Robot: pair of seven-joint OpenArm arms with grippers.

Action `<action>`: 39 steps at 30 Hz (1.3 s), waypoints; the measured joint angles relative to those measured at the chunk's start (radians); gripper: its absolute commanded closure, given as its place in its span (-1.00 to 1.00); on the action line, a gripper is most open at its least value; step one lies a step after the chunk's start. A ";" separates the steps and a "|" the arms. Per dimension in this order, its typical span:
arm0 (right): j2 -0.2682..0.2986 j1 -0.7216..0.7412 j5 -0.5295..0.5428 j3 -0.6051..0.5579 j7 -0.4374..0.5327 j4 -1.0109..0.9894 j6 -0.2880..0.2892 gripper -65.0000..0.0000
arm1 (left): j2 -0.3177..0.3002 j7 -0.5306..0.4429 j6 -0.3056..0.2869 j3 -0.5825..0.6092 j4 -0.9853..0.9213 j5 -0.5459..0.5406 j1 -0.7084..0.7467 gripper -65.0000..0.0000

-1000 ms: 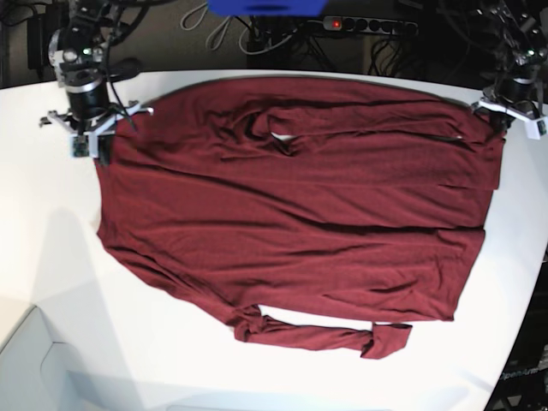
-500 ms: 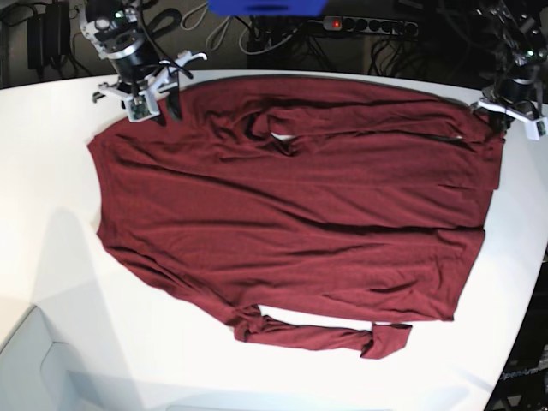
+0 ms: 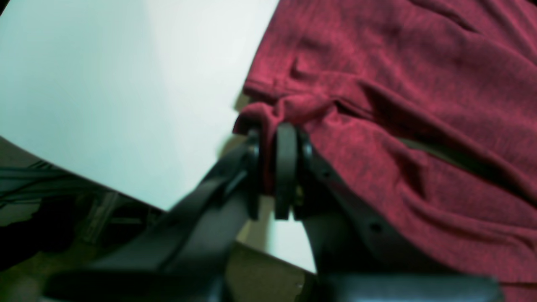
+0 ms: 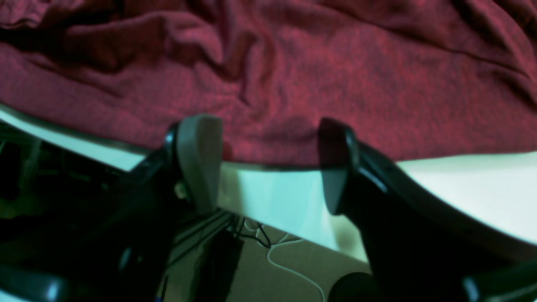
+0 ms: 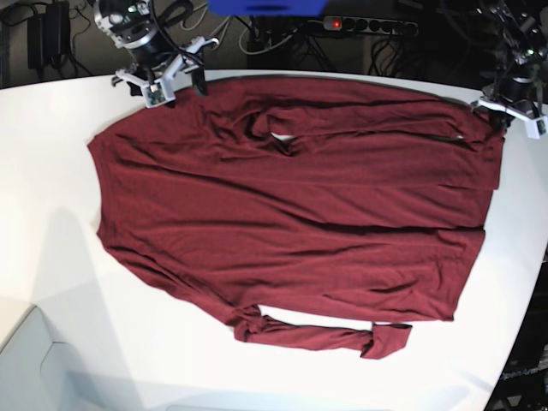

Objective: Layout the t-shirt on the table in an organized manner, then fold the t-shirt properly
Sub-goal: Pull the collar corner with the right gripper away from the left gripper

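Note:
The dark maroon t-shirt (image 5: 291,214) lies spread over the white table (image 5: 51,257), with wrinkles near its back edge and one long sleeve (image 5: 321,334) folded along the near hem. My left gripper (image 5: 495,120) sits at the shirt's back right corner. The left wrist view shows this gripper (image 3: 275,138) shut on a bunched bit of the cloth (image 3: 293,105). My right gripper (image 5: 184,88) hovers at the shirt's back left edge. Its fingers (image 4: 199,159) stand wide open in the right wrist view, with the cloth edge (image 4: 272,142) between them, not yet gripped.
Behind the table's back edge lie a black power strip (image 5: 368,26), loose cables and a blue object (image 5: 270,7). The table edge curves away on the right (image 5: 522,282). A pale grey surface (image 5: 26,368) sits at the near left corner.
My right gripper has opened, let go of the shirt's left corner and moved toward the back edge and to the right. The freed corner lies flat. The left gripper has not moved.

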 measured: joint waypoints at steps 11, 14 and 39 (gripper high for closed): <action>0.000 0.000 0.004 0.002 0.026 -0.022 -0.002 0.23 | 0.000 0.000 0.000 0.000 0.000 0.000 0.000 0.99; 0.000 0.006 0.011 0.002 0.039 -0.036 -0.002 0.53 | 0.000 0.000 0.000 0.000 -0.004 0.001 0.000 0.99; 0.008 0.016 0.002 0.098 -0.003 0.182 0.006 1.00 | 0.009 0.050 -0.011 -0.064 0.193 -0.010 0.002 0.99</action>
